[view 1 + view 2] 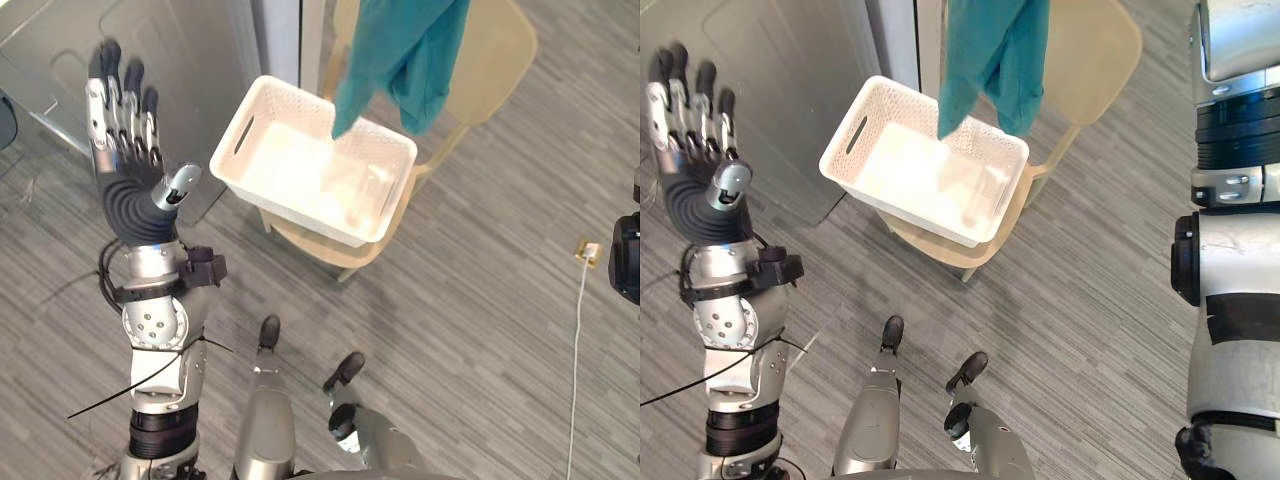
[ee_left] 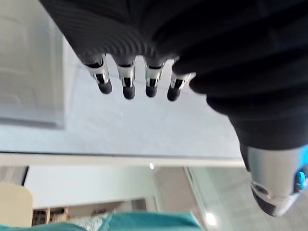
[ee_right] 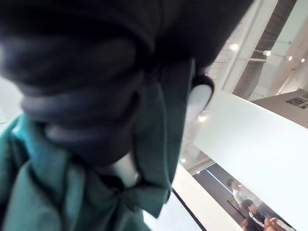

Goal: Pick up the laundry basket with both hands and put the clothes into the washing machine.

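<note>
Hanging over the laundry basket (image 1: 300, 215) is a teal garment (image 1: 400, 60), gathered at the top edge of the head views and falling in two loose folds. Its lowest tip shows in front of the basket's far rim, and I cannot tell whether it touches. The right robot hand (image 3: 82, 110) is closed on this cloth: in its wrist view the dark fingers curl tightly, with teal fabric bunched beneath and between them.

The basket is white and rectangular with latticed walls, and has a slot handle in the short side nearer the left robot hand (image 1: 125, 150). It sits on the seat of a pale wooden chair (image 1: 500, 50), whose rounded back rises beyond the basket, behind the garment. The basket's pale bottom shows under the hanging cloth.

That left robot hand is raised well to the left of the basket and apart from it. It is open, with its fingers (image 2: 127, 84) straight and side by side and the thumb spread away. Its wrist view looks past those fingers and catches the teal garment at the edge.

Beyond the basket on the left stands a flat grey panel (image 1: 180, 50), close behind the open hand. Chair and basket stand on a grey plank floor (image 1: 480, 300). Well apart to the right of the basket, a thin white cable (image 1: 578, 340) lies on the floor and ends in a small plug. Far past the closed hand, its wrist view shows two people (image 3: 243, 202), small in the distance.
</note>
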### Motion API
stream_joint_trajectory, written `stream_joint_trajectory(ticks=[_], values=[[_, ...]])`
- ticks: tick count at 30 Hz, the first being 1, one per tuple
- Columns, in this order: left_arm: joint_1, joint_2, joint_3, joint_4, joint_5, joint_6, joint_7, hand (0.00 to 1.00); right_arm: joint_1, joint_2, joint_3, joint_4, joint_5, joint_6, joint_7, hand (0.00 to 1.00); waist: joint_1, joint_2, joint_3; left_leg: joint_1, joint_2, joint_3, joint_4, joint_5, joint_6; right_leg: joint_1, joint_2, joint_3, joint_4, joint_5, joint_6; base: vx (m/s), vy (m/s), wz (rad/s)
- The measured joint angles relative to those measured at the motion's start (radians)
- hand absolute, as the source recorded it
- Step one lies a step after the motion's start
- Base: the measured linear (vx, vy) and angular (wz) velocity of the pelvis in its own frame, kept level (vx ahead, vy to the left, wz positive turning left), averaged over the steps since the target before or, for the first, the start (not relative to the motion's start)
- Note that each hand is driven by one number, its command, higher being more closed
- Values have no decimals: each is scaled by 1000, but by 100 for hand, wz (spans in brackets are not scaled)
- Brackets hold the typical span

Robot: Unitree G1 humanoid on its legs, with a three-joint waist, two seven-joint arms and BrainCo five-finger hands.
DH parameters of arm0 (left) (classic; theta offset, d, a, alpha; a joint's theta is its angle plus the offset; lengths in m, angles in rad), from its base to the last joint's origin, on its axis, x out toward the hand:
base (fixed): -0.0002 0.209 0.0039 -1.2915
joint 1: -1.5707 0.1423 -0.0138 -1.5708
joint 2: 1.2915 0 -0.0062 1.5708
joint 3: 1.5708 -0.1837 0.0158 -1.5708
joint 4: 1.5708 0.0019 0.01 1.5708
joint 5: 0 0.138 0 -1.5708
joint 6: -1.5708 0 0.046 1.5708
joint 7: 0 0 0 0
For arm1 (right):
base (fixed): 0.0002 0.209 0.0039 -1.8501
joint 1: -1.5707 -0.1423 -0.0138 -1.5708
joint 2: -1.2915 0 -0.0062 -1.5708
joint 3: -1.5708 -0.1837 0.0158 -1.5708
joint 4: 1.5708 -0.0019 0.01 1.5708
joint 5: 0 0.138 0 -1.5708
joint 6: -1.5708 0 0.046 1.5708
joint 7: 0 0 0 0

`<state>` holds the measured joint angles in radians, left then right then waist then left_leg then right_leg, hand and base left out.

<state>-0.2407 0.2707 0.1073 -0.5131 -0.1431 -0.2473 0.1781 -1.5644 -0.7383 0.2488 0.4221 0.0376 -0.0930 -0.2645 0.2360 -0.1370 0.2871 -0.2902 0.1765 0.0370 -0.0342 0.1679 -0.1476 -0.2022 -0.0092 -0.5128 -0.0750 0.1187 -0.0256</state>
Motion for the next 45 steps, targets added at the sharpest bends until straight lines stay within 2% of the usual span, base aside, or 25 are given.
stream_joint_trajectory(ticks=[3, 5, 8, 10, 14, 17, 21, 26, 29, 30, 34, 35, 41, 45], values=[[-40, 100, 15, 2, 34, 15, -2, 0, 3, 3, 7, -2, 2, 1, 36, 100, -12, -7, -36, 35, 2, 27, -26, 3, 5, 7, 1, 34, 0, 8, 11, -35, 75, -30], [-64, 195, 14, 17, 42, 25, -12, 0, 4, 5, 24, -2, 15, 2, 60, 100, -29, -8, -65, 61, 2, 45, -48, 3, 5, 12, 1, 56, 0, 13, 17, -40, 84, -24], [-70, 254, -10, 78, 40, 36, -53, 0, 30, 7, 43, -6, 50, 2, 81, 100, -44, -10, -96, 81, 2, 55, -60, 3, 6, 19, 1, 73, 0, 16, 20, -24, 58, -13], [-125, 339, -95, 210, 33, 55, -102, 0, 56, 18, 46, -6, 88, 4, 95, 100, -57, -13, -110, 91, 4, 57, -61, -2, 6, 28, 4, 79, 0, 16, 20, -39, 70, -3], [-286, 408, -259, 491, -51, 105, -154, 0, 63, 69, 91, -7, 140, 2, 95, 100, -74, -23, -123, 94, 6, 68, -68, -2, 6, 26, 10, 104, -17, 34, 35, -57, 50, -15], [-379, 423, -348, 606, -146, 128, -165, 0, 65, 112, 123, -7, 173, 0, 95, 100, -110, -31, -128, 94, 2, 78, -68, 6, 9, 23, 8, 115, -22, 43, 39, -43, 75, -11], [-543, 424, -481, 724, -231, 154, -179, 0, 65, 148, 148, -8, 214, -3, 94, 100, -121, -39, -134, 95, 1, 92, -61, 10, 15, 16, 7, 140, -22, 57, 40, -12, 84, -12], [-687, 420, -598, 808, -381, 154, -166, 0, 65, 192, 191, -57, 274, -16, 93, 100, -158, -46, -138, 89, -2, 100, -61, 11, 16, 5, 3, 161, -22, 63, 39, -7, 87, -4], [-718, 419, -647, 816, -482, 148, -155, 0, 65, 192, 197, -90, 287, -21, 93, 100, -168, -46, -139, 89, -2, 102, -61, 11, 16, 4, 4, 164, -22, 63, 39, -3, 75, -2], [-744, 419, -687, 830, -568, 148, -158, 0, 65, 192, 199, -94, 290, -35, 92, 100, -170, -46, -139, 90, -2, 104, -61, 11, 16, 4, 4, 167, -22, 63, 39, -5, 72, -4], [-769, 418, -729, 831, -687, 146, -159, 0, 65, 192, 202, -94, 306, -40, 90, 100, -171, -46, -139, 91, -2, 107, -61, 11, 16, 3, 4, 170, -22, 63, 39, -8, 69, -2], [-769, 418, -735, 831, -709, 143, -157, 100, 65, 192, 203, -94, 306, -41, 90, 100, -171, -46, -139, 91, -2, 108, -61, 11, 16, 3, 4, 171, -22, 63, 39, -9, 75, -2], [-769, 362, -734, 840, -707, 126, -129, 100, 65, 216, 204, -94, 305, -55, 88, 100, -171, -46, -139, 94, -3, 114, -61, 11, 16, 3, 3, 178, -22, 64, 39, -7, 78, -3], [-769, 316, -727, 864, -653, 121, -111, 100, 65, 224, 204, -94, 305, -55, 88, 100, -172, -46, -139, 97, -3, 121, -61, 11, 16, 2, 3, 184, -22, 64, 38, -6, 67, -5]])
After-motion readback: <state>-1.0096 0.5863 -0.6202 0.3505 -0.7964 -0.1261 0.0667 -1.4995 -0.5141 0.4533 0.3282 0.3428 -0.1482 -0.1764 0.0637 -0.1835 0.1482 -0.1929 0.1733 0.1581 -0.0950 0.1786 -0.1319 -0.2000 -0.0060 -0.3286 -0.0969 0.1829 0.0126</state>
